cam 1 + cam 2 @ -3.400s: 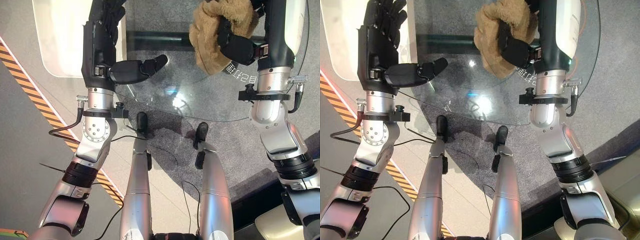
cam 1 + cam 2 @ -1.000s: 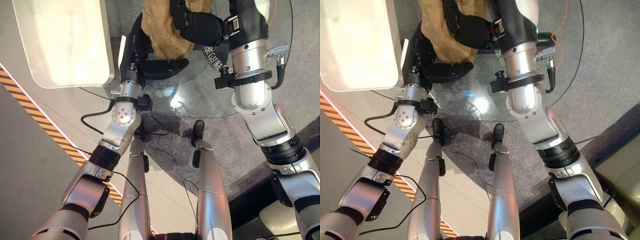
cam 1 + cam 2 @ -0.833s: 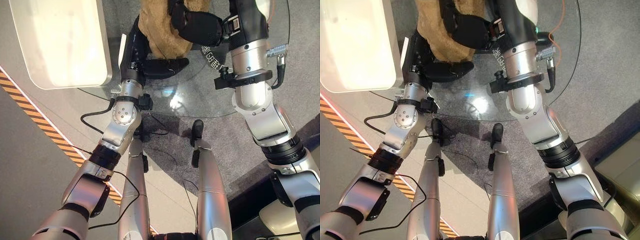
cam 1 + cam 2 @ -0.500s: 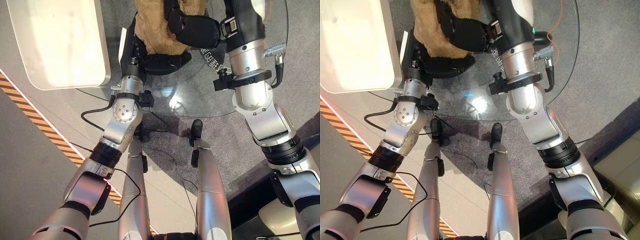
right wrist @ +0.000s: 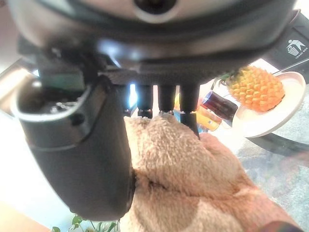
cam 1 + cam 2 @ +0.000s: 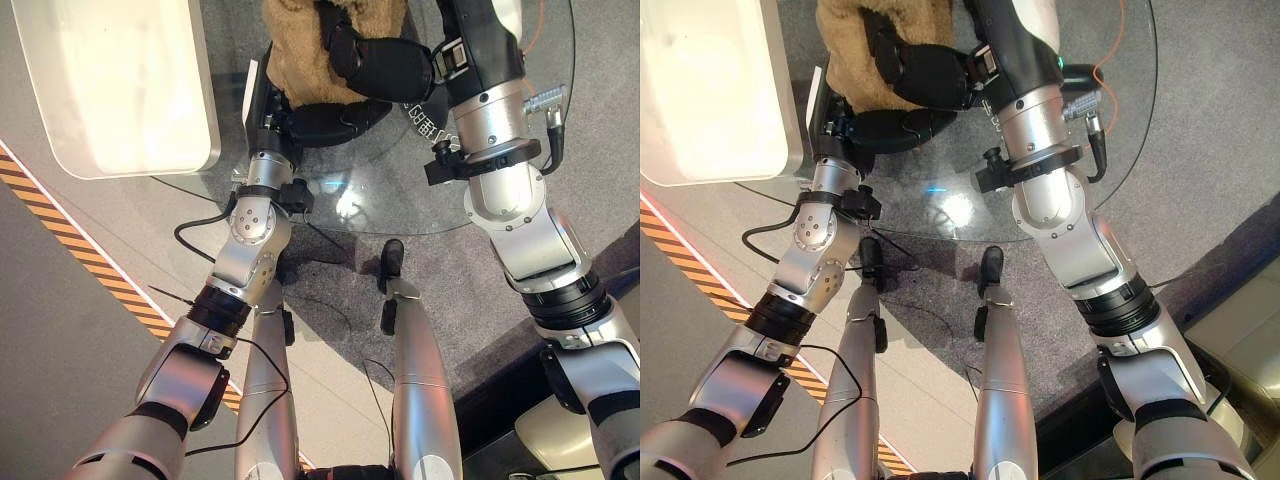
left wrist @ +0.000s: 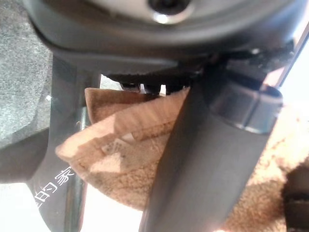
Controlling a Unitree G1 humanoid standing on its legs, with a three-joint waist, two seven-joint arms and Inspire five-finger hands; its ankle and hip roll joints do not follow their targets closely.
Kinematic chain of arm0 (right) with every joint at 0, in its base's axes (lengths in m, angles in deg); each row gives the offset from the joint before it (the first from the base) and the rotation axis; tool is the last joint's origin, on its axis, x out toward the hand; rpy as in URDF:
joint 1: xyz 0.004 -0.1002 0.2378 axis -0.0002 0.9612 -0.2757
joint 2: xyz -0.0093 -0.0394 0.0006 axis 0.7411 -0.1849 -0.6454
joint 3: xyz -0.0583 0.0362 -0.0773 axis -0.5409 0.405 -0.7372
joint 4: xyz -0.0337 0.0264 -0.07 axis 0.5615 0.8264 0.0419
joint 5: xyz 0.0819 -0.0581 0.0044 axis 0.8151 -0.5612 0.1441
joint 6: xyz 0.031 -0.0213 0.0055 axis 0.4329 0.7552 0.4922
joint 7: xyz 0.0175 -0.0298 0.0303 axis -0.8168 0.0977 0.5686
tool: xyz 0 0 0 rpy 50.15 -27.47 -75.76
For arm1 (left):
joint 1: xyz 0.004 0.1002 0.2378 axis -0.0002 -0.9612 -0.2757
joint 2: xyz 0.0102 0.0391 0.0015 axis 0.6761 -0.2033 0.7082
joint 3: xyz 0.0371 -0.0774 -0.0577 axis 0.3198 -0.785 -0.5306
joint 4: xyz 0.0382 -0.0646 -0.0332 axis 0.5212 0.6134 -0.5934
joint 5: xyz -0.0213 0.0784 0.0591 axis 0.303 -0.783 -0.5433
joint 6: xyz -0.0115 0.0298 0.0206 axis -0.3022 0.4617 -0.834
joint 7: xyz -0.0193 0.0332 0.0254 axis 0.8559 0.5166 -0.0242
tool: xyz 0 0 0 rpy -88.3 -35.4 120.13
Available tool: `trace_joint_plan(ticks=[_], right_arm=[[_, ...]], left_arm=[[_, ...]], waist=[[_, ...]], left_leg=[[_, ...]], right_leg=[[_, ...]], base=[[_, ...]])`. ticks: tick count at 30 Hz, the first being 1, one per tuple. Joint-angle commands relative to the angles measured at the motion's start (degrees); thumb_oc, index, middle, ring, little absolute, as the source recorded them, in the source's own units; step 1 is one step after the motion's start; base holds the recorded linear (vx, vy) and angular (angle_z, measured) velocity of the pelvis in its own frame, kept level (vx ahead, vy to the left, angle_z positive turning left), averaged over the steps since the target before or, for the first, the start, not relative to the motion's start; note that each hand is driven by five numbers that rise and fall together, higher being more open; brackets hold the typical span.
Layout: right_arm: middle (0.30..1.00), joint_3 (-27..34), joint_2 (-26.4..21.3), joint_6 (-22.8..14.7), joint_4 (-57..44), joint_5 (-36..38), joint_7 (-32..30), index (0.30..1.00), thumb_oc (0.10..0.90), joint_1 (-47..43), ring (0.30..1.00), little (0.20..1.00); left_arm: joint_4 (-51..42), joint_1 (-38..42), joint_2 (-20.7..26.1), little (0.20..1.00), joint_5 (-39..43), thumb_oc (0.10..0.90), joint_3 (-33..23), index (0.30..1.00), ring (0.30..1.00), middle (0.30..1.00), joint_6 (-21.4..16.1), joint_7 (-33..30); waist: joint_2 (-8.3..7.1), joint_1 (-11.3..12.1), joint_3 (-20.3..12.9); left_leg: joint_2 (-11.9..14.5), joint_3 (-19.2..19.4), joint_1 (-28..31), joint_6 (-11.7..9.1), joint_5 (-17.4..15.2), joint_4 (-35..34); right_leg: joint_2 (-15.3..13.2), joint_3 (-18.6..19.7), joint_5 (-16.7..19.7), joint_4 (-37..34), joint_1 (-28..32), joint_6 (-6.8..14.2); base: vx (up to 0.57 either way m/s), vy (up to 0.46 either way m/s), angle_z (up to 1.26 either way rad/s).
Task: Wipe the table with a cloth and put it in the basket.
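at the top centre of the head views we see the tan cloth (image 6: 300, 50) bunched over the glass table (image 6: 400, 190), with our right hand (image 6: 375, 65) curled round it, thumb and fingers clamping the fabric. our left hand (image 6: 320, 118) lies just beneath the cloth, thumb stretched out under it, and we cannot tell how its fingers sit. a white basket (image 6: 110, 90) fills the upper left.

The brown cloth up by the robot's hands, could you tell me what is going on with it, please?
The right robot hand is curled round the brown cloth and holds it over the glass table. The left robot hand sits just under the cloth, its thumb against it. A white basket waits to the robot's left.
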Motion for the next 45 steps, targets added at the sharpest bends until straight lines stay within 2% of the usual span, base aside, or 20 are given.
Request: trace_joint_plan(ticks=[1,14,18,25,28,31,34,45], right_arm=[[0.3,3.72,2.31,-7.49,-8.75,1.38,-0.95,0.3,0.1,-9.77,0.3,0.2],[0.3,3.26,3.88,-7.02,-7.89,0.03,-1.28,0.3,0.1,-10.45,0.3,0.2],[0.3,0.45,6.82,-7.28,-3.31,-4.26,-3.89,0.3,0.1,-12.14,0.3,0.2],[0.3,-2.17,9.02,-8.87,2.12,-7.98,-7.76,0.3,0.1,-12.96,0.3,0.2],[0.3,-2.56,9.23,-9.17,2.96,-8.4,-8.39,0.3,0.1,-13.17,0.3,0.2],[0.3,-3.06,9.84,-9.67,3.85,-9.19,-9.27,0.3,0.1,-12.88,0.3,0.2],[0.3,-3.3,10.24,-9.99,4.6,-9.49,-9.76,0.3,0.1,-12.83,0.3,0.2],[0.3,-3.82,9.99,-10.2,5.66,-8.92,-10.78,0.3,0.1,-13.35,0.3,0.2]], left_arm=[[-2.76,7.03,-0.57,0.2,-0.66,0.1,-1.19,0.3,0.3,0.3,-7.72,3.37],[-2.91,8.04,-0.96,0.2,0.08,0.1,-1.33,0.3,0.3,0.3,-7.45,3.99],[-2.5,8.51,-1.99,0.2,0.43,0.1,0.29,0.3,0.3,0.3,-8.31,4.01],[-1.47,9.16,-2.52,0.2,2.96,0.1,1.05,0.3,0.3,0.3,-8.48,6.66],[-1.19,9.34,-2.66,0.2,6.09,0.1,1.09,0.3,0.3,0.3,-7.95,8.53],[-1.53,8.46,-4.21,0.2,16.48,0.1,0.64,0.3,0.3,0.3,-5.66,13.2],[-1.43,7.77,-5.52,0.2,22.93,0.1,0.24,0.3,0.3,0.3,-3.82,16.59],[-1.46,7.32,-7.5,0.2,31.21,0.1,-0.34,0.3,0.3,0.3,-2.19,20.4]], waist=[[-2.46,0.32,-1.45],[-2.37,0.34,-1.45],[-1.47,1.34,-1.45],[-0.65,2.3,-1.45],[-0.5,2.33,-1.45],[-0.28,2.29,-1.45],[-0.27,2.16,-1.45],[-0.19,1.91,-1.45]], left_leg=[[-4.71,5.79,3.4,4.7,-5.84,1.91],[-4.59,5.65,3.31,4.7,-6.01,1.92],[-5.19,5.09,3.46,4.83,-5.56,1.44],[-5.84,4.58,3.38,4.95,-5.38,1.27],[-5.92,4.54,3.39,4.96,-5.34,1.07],[-6.12,4.52,3.41,5.0,-5.34,0.93],[-6.2,4.56,3.43,5.03,-5.48,0.99],[-6.3,4.7,3.54,5.1,-5.61,1.04]], right_leg=[[8.15,-2.57,2.59,-8.04,5.38,-2.33],[7.96,-2.47,2.49,-8.21,5.31,-2.32],[7.3,-2.94,2.84,-8.83,5.44,-2.34],[6.68,-3.52,3.16,-9.48,5.52,-2.29],[6.57,-3.53,3.29,-9.85,5.56,-2.24],[6.53,-3.51,3.48,-9.95,5.43,-2.16],[6.45,-3.45,3.57,-10.02,5.39,-2.03],[6.29,-3.49,3.5,-10.03,5.44,-1.94]], base=[[0.0,0.0,0.0],[0.0,0.0,0.0],[0.0,0.0,0.0],[0.0,-0.005,0.0],[0.0,0.0,0.0],[0.0,0.0,0.0],[0.0,0.0,0.0],[0.0,0.0,0.0]])
